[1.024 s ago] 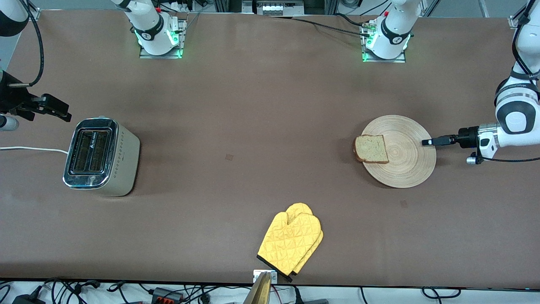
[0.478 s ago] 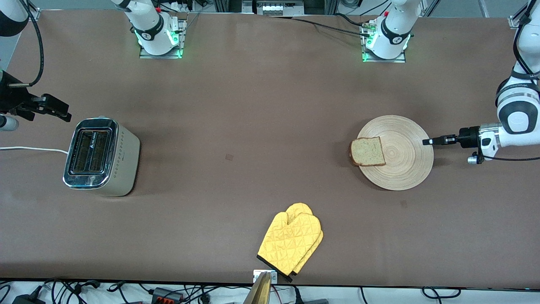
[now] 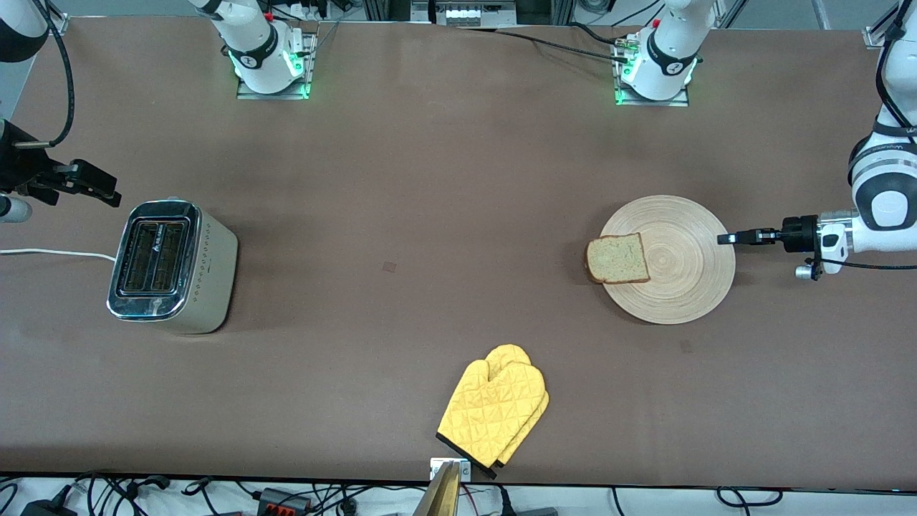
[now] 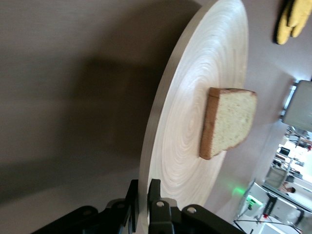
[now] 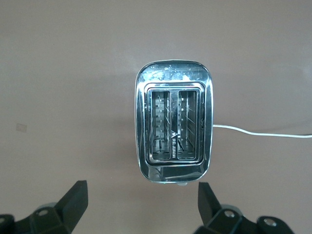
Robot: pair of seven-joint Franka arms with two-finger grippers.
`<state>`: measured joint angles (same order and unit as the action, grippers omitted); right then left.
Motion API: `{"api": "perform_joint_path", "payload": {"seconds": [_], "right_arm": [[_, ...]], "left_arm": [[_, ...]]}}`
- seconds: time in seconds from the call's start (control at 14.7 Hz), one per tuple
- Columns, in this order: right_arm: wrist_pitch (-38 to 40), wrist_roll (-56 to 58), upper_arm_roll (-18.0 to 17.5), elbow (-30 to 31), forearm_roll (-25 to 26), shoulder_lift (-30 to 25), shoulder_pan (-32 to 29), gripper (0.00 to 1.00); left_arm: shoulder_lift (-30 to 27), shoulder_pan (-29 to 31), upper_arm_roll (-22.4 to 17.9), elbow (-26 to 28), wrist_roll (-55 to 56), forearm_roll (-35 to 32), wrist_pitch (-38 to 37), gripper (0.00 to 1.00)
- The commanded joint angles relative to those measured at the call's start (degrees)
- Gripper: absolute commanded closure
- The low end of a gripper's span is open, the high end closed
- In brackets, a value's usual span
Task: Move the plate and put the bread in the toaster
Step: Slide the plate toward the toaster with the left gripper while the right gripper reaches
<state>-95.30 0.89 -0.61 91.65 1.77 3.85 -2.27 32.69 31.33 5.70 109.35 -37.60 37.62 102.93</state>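
The round wooden plate [image 3: 680, 283] lies toward the left arm's end of the table. My left gripper [image 3: 725, 239] is shut on its rim, one finger above and one below the edge [image 4: 145, 187]. The bread [image 3: 617, 259] lies on the plate at the side away from the gripper and overhangs the rim; the left wrist view also shows the bread [image 4: 229, 122] on the plate [image 4: 185, 146]. The cream toaster [image 3: 172, 265] stands toward the right arm's end, both slots of the toaster [image 5: 174, 122] empty. My right gripper [image 3: 100, 188] hangs open beside it, holding nothing [image 5: 141, 195].
A yellow oven mitt [image 3: 494, 405] lies near the table's front edge, nearer to the front camera than the plate. The toaster's white cord [image 3: 50, 252] runs off the right arm's end of the table. The arm bases [image 3: 269, 61] stand along the back edge.
My left gripper has shut on the plate's rim. The plate has shifted slightly toward the toaster, and the bread has moved along with it. The right arm has not moved.
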Motion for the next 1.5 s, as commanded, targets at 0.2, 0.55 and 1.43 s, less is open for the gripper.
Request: {"api": "perform_joint_path", "payload": {"seconds": [0.2,0.55,1.43], "right_arm": [[0.11,-0.36,-0.18,0.72,0.16,-0.25,-0.45,0.00],[0.55,0.17,-0.01,0.54,0.17,-0.25,-0.36,0.00],[0.55,-0.27,0.17,0.19,-6.25,2.39,-0.54,0.00]], "left_arm": [[1.85,-0.48,5.02,-1.24,-0.46,6.75,-4.49,0.99],[3.17,-0.57,10.72,-0.98,0.15,11.32,-4.49,1.00],[4.75,-28.24,12.49,-1.94,2.18,36.81,8.85,1.00]]}}
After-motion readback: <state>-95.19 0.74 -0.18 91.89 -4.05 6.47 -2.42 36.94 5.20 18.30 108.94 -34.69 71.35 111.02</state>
